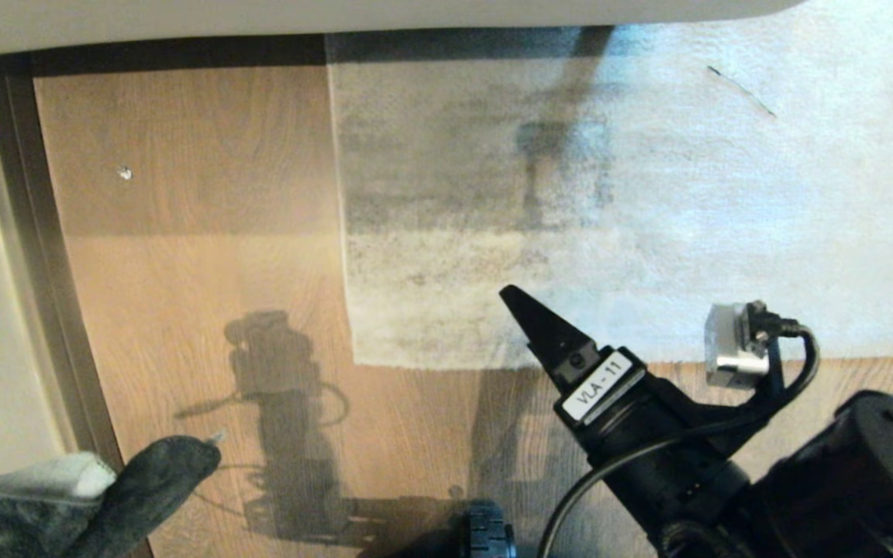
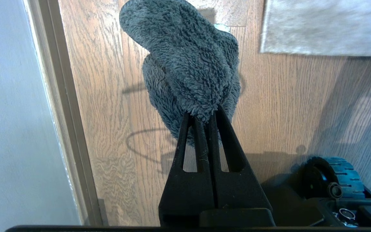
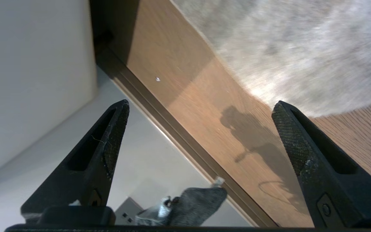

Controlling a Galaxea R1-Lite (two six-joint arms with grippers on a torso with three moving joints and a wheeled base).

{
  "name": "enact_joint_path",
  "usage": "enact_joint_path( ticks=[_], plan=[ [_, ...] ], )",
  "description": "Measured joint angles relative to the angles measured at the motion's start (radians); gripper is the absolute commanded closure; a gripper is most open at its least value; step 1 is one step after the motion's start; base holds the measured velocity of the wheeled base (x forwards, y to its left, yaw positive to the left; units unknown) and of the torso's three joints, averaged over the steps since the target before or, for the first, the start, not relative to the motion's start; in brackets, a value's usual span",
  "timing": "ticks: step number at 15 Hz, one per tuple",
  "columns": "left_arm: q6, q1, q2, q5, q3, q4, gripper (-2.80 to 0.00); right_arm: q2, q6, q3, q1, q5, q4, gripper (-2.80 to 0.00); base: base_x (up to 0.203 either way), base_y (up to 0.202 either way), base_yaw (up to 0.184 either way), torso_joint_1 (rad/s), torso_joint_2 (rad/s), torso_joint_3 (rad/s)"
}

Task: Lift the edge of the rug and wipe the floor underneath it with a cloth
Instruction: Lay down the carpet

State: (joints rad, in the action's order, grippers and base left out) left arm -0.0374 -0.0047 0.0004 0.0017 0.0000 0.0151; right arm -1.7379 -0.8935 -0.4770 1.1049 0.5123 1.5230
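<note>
The right gripper (image 3: 201,112), jaws spread wide, is hovering beside the rug edge (image 1: 446,363) at its near corner; the left gripper (image 2: 201,117) is clamping the cloth (image 2: 188,67).

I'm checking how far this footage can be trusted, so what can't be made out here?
- Head view: the right gripper shows one finger; its body hides the other.
- Head view: the cloth is cut off by the corner, the left gripper out of frame.
- Right wrist view: the rug edge is blurred.
- Head view: the white speck on the floor is too small to identify.
</note>
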Motion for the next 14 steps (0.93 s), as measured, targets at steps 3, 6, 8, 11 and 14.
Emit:
enact_joint_path(
  ticks=[3, 6, 8, 11, 14],
  plan=[
    [0.000, 0.000, 0.000, 0.000, 0.000, 0.000, 0.00, -0.034, -0.002, 0.001, 0.001, 0.001, 0.000, -2.80, 0.000, 0.000, 0.000, 0.000, 0.00, 0.000],
    [0.000, 0.000, 0.000, 0.001, 0.000, 0.000, 0.00, -0.059, -0.006, 0.003, 0.001, 0.000, 0.000, 0.00, 0.000, 0.000, 0.000, 0.000, 0.00, 0.000],
    [0.000, 0.000, 0.000, 0.000, 0.000, 0.000, 0.00, -0.078, -0.008, 0.006, 0.001, 0.000, -0.001, 0.00, 0.000, 0.000, 0.000, 0.000, 0.00, 0.000],
    [0.000, 0.000, 0.000, 0.000, 0.000, 0.000, 0.00, -0.117, -0.012, 0.018, 0.001, 0.000, 0.000, 0.00, 0.000, 0.000, 0.000, 0.000, 0.00, 0.000],
    [0.000, 0.000, 0.000, 0.001, 0.000, 0.000, 0.00, -0.174, -0.013, 0.033, 0.001, -0.002, -0.001, 0.00, 0.000, 0.000, 0.000, 0.000, 0.00, 0.000]
  ],
)
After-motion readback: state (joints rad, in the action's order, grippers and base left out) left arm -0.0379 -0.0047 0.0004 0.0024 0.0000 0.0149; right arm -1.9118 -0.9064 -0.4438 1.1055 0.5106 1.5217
